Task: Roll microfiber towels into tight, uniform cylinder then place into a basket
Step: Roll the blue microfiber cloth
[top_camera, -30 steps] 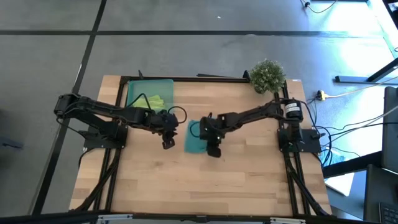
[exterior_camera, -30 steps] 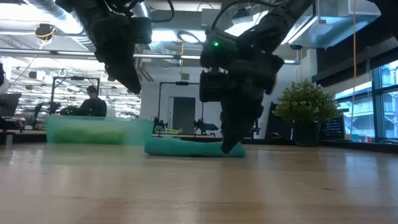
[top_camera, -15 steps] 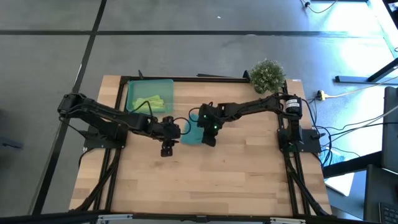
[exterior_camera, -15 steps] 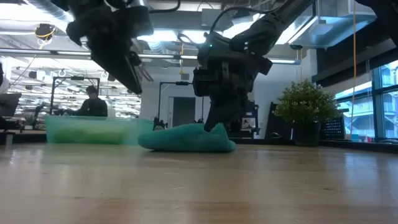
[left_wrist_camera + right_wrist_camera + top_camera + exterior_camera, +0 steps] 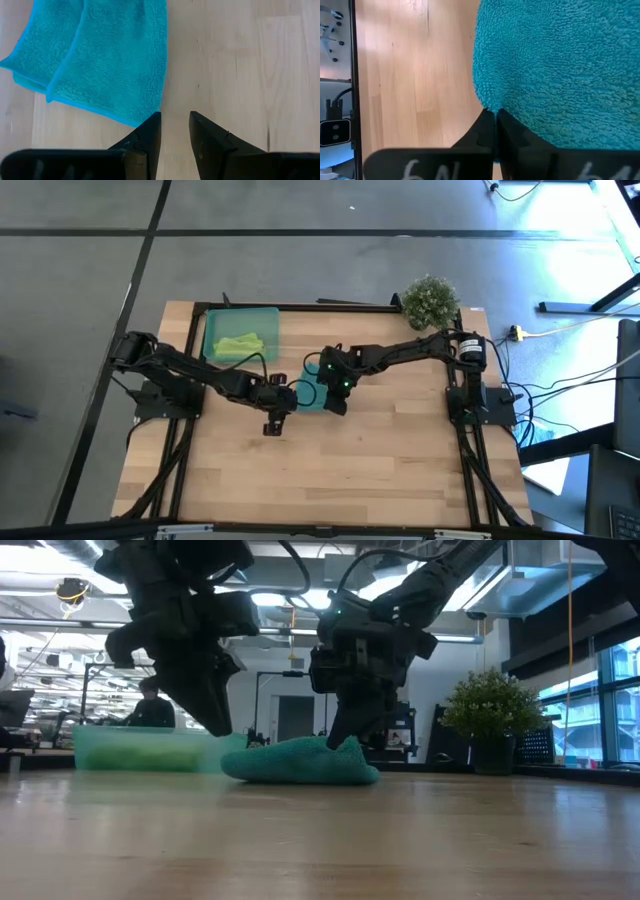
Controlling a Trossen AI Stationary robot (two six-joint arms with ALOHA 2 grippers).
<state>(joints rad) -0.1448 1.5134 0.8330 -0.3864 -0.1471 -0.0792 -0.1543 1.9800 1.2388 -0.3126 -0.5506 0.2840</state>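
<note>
Teal towel; lime-green towel in translucent teal-green basket; pale wood table.

A wooden table is sitting on a grey floor with dark lines running across it. The table top is made of pale wood planks, and a black frame is running along its far edge. A small bushy green plant is standing at the far right corner of the table. In the low view the plant is sitting in a dark pot. Black cables are lying on the floor to the right of the table. A person is sitting far back in the room, under long ceiling lights.
</note>
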